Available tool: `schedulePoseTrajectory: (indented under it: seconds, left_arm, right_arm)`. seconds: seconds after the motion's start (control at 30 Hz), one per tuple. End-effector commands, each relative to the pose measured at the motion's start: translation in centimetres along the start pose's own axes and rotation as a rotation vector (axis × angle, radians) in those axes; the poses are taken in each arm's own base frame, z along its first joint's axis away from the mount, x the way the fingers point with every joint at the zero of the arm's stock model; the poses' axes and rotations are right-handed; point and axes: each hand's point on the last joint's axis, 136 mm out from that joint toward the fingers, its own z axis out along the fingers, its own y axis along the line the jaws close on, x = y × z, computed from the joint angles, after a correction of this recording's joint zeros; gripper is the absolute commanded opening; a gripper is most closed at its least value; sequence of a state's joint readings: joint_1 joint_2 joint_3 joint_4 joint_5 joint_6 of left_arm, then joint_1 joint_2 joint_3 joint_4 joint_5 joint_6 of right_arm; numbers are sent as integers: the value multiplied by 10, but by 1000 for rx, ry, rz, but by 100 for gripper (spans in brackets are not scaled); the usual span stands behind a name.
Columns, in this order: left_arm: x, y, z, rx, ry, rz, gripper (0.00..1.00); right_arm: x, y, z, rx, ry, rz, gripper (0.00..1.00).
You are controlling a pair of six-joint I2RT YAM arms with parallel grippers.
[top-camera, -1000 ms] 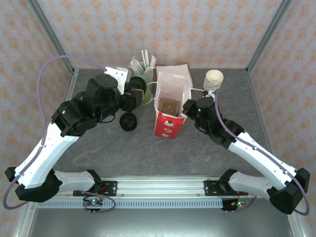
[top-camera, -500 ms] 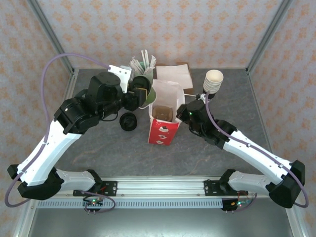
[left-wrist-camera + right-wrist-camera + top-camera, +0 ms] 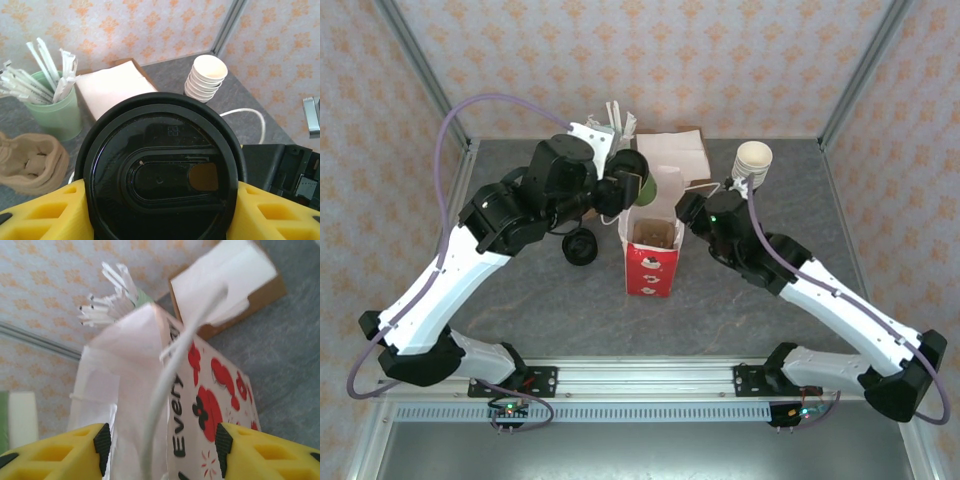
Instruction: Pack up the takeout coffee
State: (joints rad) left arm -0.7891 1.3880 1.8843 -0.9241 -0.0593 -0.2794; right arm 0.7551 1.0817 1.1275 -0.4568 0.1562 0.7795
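Observation:
The takeout coffee (image 3: 160, 150), a dark green cup with a round black lid, sits between the yellow fingers of my left gripper (image 3: 160, 205), which is shut on it. From above, the coffee (image 3: 645, 187) hangs at the back left rim of the red-and-white paper bag (image 3: 652, 262), with my left gripper (image 3: 628, 190) to the left of the cup. The bag stands upright with its mouth open. My right gripper (image 3: 162, 450) is open at the bag's right rim (image 3: 200, 390). The white string handle (image 3: 170, 375) runs between its jaws, clear of the pads (image 3: 102, 446).
A green holder of wrapped straws (image 3: 60, 107) and a box of white napkins (image 3: 675, 150) stand behind the bag. A stack of cream cups (image 3: 752, 162) is at the back right. A low pile of black lids (image 3: 580, 246) lies left of the bag.
My right gripper has opened and let go of the bag's rim. The left arm has carried the coffee to the right, up to the bag's mouth. The bag now stands straighter.

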Motion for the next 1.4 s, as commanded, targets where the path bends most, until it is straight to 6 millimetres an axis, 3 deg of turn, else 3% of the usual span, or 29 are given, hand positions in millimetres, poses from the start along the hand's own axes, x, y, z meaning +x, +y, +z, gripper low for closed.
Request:
schedulePoseTrajectory:
  seconds: [0.0,0.17,0.33,0.47,0.8,1.03,1.37]
  left_arm:
    - [-11,-1,-2,-23,-28,-9,59]
    - [-8,-7,23,-37,23,11,59]
    - [-9,-22,49,-11,60,3,57]
    - [-12,-22,63,-46,70,2,57]
    - [-4,4,59,-183,75,-67,56]
    - [26,18,73,-259,114,-130,56]
    - [70,16,97,-256,186,-171,56]
  right_arm:
    - [-38,-7,-16,-16,-54,-69,60]
    - [-67,-14,7,-63,52,-63,59]
    - [-74,-8,42,-120,246,11,56]
    - [-82,-1,55,-139,335,52,55]
    - [-104,45,67,-267,461,78,55]
    - [-87,35,85,-265,522,26,55]
    - [-43,24,95,-284,637,-90,58]
